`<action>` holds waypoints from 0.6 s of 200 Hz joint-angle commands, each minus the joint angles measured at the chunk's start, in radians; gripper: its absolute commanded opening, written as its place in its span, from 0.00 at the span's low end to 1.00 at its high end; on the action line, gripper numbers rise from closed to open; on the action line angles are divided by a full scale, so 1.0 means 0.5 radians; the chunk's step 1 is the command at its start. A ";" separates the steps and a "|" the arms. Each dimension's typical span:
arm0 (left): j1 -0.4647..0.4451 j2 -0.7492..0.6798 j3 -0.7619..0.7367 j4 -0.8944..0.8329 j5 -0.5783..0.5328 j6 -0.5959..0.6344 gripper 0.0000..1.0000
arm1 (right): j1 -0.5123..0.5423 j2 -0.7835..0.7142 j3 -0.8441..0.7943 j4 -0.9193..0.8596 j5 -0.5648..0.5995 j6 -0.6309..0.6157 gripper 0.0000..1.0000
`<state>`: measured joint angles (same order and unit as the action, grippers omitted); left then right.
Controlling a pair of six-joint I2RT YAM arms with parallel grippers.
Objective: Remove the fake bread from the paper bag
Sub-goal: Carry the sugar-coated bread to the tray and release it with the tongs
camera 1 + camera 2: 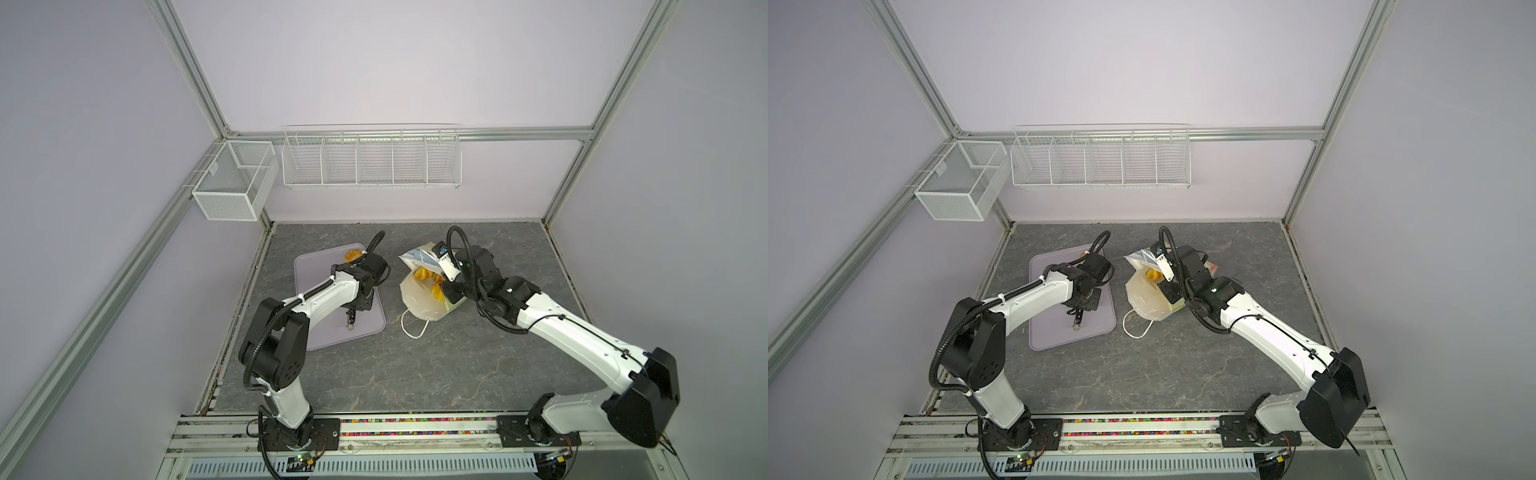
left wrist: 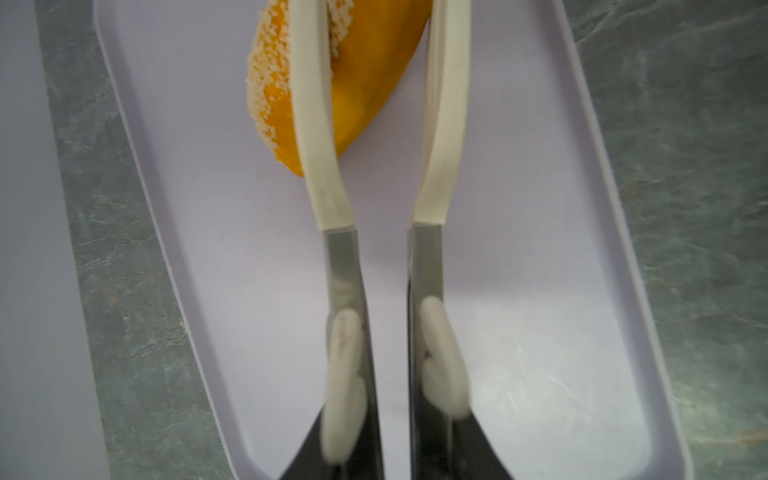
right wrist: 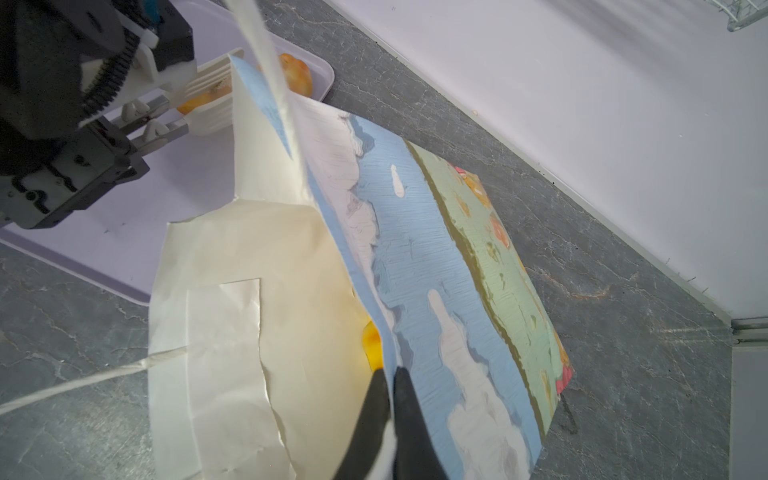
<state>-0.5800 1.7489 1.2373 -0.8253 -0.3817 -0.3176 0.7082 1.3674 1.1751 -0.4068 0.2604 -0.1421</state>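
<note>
My right jaws (image 3: pixel 392 374) pinch the paper bag (image 3: pixel 436 270) rim so it stays open. My left jaws (image 2: pixel 376 62), apart, straddle a seeded roll (image 2: pixel 365 79) on the tray (image 2: pixel 540 291) at nine o'clock from the bag.

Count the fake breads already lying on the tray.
2: a seeded roll between the left gripper's tong tips, and another bread beyond it at the far end of the tray. The left arm may hide others.

Left hand (image 2: pixel 376 104) fingers slightly parted; right hand (image 3: pixel 388 376) pinched closed, arm reaching forward.
</note>
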 commanded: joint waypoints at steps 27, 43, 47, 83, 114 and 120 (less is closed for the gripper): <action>-0.030 0.014 0.025 -0.019 0.331 -0.028 0.36 | -0.015 0.015 0.021 -0.045 -0.032 -0.001 0.07; -0.029 0.028 0.060 -0.062 0.354 -0.015 0.38 | -0.015 0.016 0.027 -0.050 -0.032 -0.004 0.07; -0.028 0.028 0.069 -0.072 0.356 -0.013 0.39 | -0.016 0.016 0.027 -0.050 -0.033 -0.006 0.07; -0.021 0.037 0.126 -0.132 0.423 0.018 0.43 | -0.017 0.011 0.039 -0.061 -0.029 -0.007 0.07; -0.021 -0.004 0.163 -0.180 0.488 0.033 0.43 | -0.016 0.001 0.038 -0.069 -0.027 -0.007 0.07; -0.021 -0.019 0.168 -0.189 0.495 0.034 0.43 | -0.017 -0.002 0.037 -0.068 -0.024 -0.007 0.07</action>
<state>-0.5903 1.7580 1.2812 -0.8803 -0.1738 -0.3126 0.7082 1.3674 1.1801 -0.4129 0.2600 -0.1421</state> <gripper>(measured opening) 0.427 0.069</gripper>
